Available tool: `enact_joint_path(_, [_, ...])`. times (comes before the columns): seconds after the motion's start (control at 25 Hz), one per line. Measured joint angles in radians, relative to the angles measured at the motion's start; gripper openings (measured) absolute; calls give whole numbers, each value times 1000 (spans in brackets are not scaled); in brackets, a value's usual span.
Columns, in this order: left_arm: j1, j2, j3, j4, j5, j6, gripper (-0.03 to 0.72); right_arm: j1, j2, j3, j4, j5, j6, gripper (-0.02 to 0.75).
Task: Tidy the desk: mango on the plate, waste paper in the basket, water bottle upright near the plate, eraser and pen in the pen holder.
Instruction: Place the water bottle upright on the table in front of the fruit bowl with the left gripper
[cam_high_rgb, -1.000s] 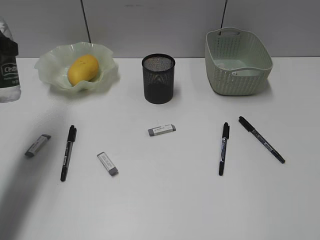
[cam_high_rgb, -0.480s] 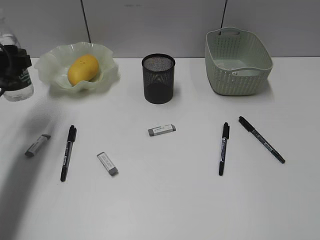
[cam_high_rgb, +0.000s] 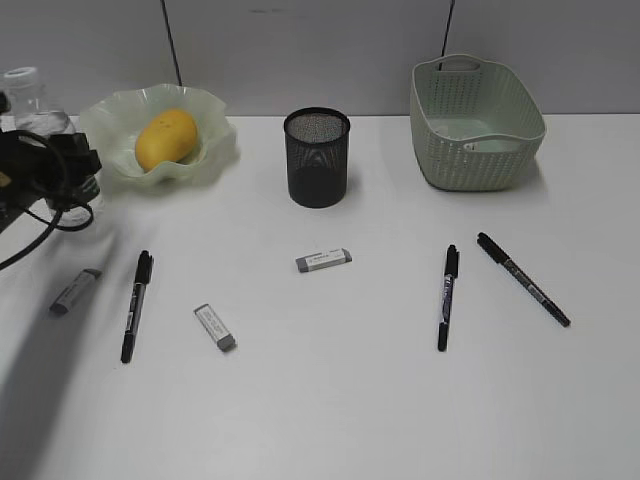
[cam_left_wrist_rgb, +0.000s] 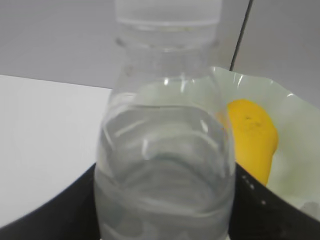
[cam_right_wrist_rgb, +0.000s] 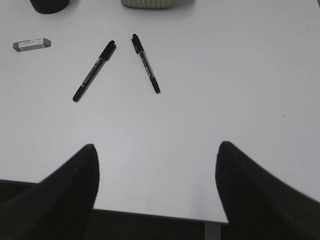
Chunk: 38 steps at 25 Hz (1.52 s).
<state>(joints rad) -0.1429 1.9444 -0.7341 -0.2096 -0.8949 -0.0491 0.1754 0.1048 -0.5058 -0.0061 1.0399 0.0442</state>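
Note:
My left gripper (cam_high_rgb: 52, 165) is shut on the water bottle (cam_high_rgb: 35, 112), which stands upright just left of the plate (cam_high_rgb: 100, 125). The gripper hides the bottle's label. In the left wrist view the bottle (cam_left_wrist_rgb: 165, 145) fills the middle between the black jaws (cam_left_wrist_rgb: 165, 205). The mango (cam_high_rgb: 167, 138) lies in the plate, and it also shows in the left wrist view (cam_left_wrist_rgb: 251, 140). The pen holder (cam_high_rgb: 317, 157) stands at the middle back. The basket (cam_high_rgb: 475, 125) is at the back right. I cannot make out the waste paper. My right gripper (cam_right_wrist_rgb: 156, 150) is open and empty over the desk's (cam_high_rgb: 340, 400) front edge.
Three erasers lie loose on the desk: one in the middle (cam_high_rgb: 323, 260), one at front left (cam_high_rgb: 215, 327), one at far left (cam_high_rgb: 76, 290). One pen (cam_high_rgb: 136, 305) lies at the left and two pens (cam_high_rgb: 447, 296) (cam_high_rgb: 523, 278) at the right.
My left gripper has carried the water bottle to the right and lower, from the far left edge to a spot beside the plate. Nothing else has moved.

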Motion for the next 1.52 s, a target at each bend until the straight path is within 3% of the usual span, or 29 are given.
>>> enact_joint_path(0.36, [0, 156, 0, 7, -251, -3, 496, 0, 0, 0, 0, 0, 0, 571])
enact_joint_path(0.56, [0, 193, 0, 62, -319, -4, 496, 0, 0, 0, 0, 0, 0, 571])
enact_joint_path(0.76, [0, 202, 12, 85, -345, -4, 498, 0, 0, 0, 0, 0, 0, 571])
enact_joint_path(1.0, [0, 203, 24, 85, -335, -4, 608, 0, 0, 0, 0, 0, 0, 571])
enact_joint_path(1.2, [0, 203, 42, 96, -325, -4, 633, 0, 0, 0, 0, 0, 0, 571])
enact_joint_path(1.52, [0, 80, 229, 125, -287, -4, 634, 0, 0, 0, 0, 0, 0, 571])
